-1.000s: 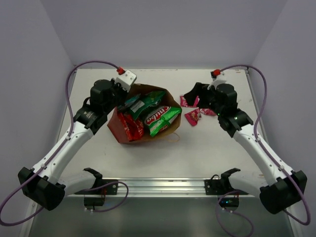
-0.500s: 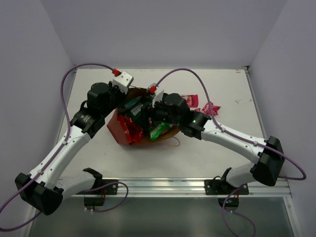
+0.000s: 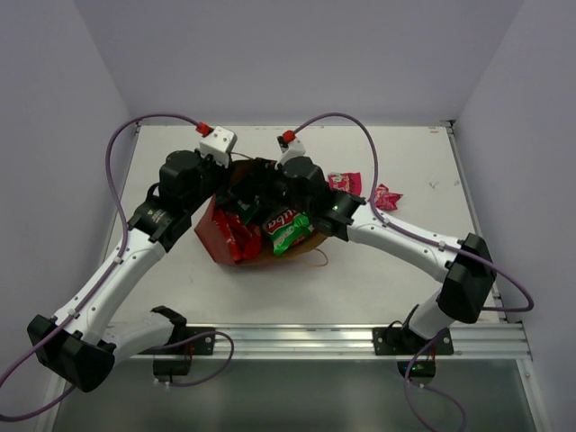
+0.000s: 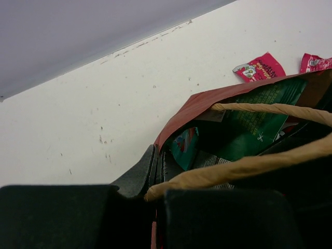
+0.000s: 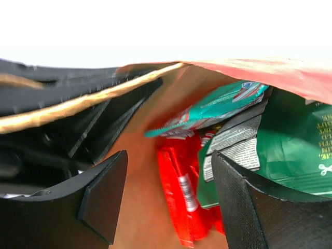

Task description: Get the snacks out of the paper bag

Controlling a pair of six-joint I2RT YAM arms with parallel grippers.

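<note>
The paper bag [image 3: 214,236] stands near the table's middle, its mouth facing up. My left gripper [image 3: 225,180] is shut on the bag's rim [image 4: 199,102], with a string handle [image 4: 249,164] running past its fingers [image 4: 141,167]. My right gripper [image 5: 171,202] is open inside the bag's mouth [image 3: 256,191], its fingers on either side of a red packet [image 5: 181,199] without touching it. A teal packet [image 5: 218,109] and a green packet [image 5: 295,150] lie just beyond. A green chip bag [image 3: 288,229] and a red packet [image 3: 236,232] show in the mouth.
Two small pink packets [image 3: 345,181] [image 3: 385,196] lie on the table right of the bag; they also show in the left wrist view [image 4: 259,67] [image 4: 317,62]. The back wall is close behind the bag. My two arms come close together over the bag.
My right arm has swung from the pink packets at the right across to the bag, and its open gripper has gone into the mouth. My left gripper has kept hold of the rim.
</note>
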